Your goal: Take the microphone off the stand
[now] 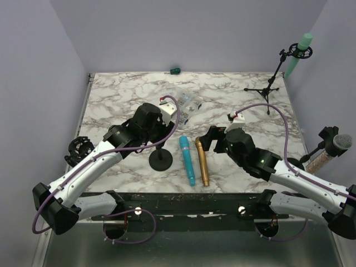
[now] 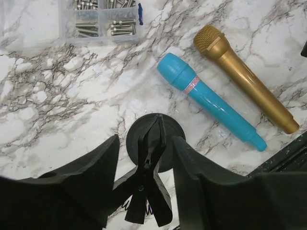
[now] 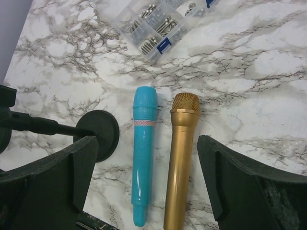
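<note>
Left gripper narrow astride stand, grip unclear; right gripper wide. Off-centre squeeze could topple stand onto blue microphone beside it.

White-black arms, black fingers, purple cables.

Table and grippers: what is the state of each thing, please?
blue microphone: lying flat, unmounted
gold microphone: lying flat, unmounted
black stand: upright, clip empty
green microphone: mounted on tripod stand
left gripper: open, straddling the black stand
right gripper: open, empty
</note>
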Robot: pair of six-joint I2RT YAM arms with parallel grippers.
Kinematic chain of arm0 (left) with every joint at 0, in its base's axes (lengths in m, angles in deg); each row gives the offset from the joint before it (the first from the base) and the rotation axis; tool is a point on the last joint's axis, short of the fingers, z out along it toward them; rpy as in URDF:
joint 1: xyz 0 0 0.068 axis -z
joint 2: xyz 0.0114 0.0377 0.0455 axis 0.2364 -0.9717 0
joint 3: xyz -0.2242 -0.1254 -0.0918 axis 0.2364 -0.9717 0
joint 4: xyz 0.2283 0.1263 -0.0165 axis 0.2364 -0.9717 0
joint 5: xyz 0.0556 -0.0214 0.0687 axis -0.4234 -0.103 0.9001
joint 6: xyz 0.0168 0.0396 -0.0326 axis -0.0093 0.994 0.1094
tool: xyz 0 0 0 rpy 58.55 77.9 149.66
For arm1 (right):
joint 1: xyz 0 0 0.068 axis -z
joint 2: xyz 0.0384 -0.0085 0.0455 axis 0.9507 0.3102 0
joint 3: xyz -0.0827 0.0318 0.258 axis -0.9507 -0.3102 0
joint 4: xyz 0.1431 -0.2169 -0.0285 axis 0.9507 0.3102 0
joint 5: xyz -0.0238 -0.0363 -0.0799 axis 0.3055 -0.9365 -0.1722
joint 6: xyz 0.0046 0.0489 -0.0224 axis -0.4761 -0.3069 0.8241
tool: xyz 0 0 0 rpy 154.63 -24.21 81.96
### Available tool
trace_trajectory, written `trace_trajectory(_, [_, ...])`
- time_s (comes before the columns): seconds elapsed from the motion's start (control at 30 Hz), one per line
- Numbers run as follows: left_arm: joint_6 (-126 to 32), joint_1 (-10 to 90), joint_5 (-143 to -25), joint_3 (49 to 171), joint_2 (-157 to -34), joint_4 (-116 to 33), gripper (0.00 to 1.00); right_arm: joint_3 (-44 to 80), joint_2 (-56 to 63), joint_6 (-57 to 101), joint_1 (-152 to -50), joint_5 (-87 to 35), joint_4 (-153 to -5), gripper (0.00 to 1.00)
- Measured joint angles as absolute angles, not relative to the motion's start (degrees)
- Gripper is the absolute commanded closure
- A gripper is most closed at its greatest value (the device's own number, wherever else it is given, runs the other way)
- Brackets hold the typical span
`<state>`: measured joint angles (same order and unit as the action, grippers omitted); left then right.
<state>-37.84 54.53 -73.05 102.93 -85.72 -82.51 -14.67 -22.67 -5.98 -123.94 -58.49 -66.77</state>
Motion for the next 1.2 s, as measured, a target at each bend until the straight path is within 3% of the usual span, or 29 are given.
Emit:
trace_trajectory(0.2, [-37.9,55.3,-69.5,103.0,-85.7,-82.4,0.9,-14.8,-22.7,-6.0,-123.9,-58.5,-66.8,0.07])
trace_trajectory(0.37, [-38.7,55.7,-66.2,103.3,-85.8,-82.9,1.0,-15.1,-22.8,-6.0,-123.9,-58.5,-66.8,0.07])
trace_trajectory(0.7, [-39.7,52.6,-56.1,112.1,-94.7,-89.2,1.0,-15.5,-23.1,-6.0,-123.9,-58.7,-66.7,0.07])
trace_trajectory(1.2, [-47.9,25.4,-49.2,121.4,-103.0,-92.8,1.0,-15.5,-24.1,-5.8,-123.9,-59.5,-66.5,0.07])
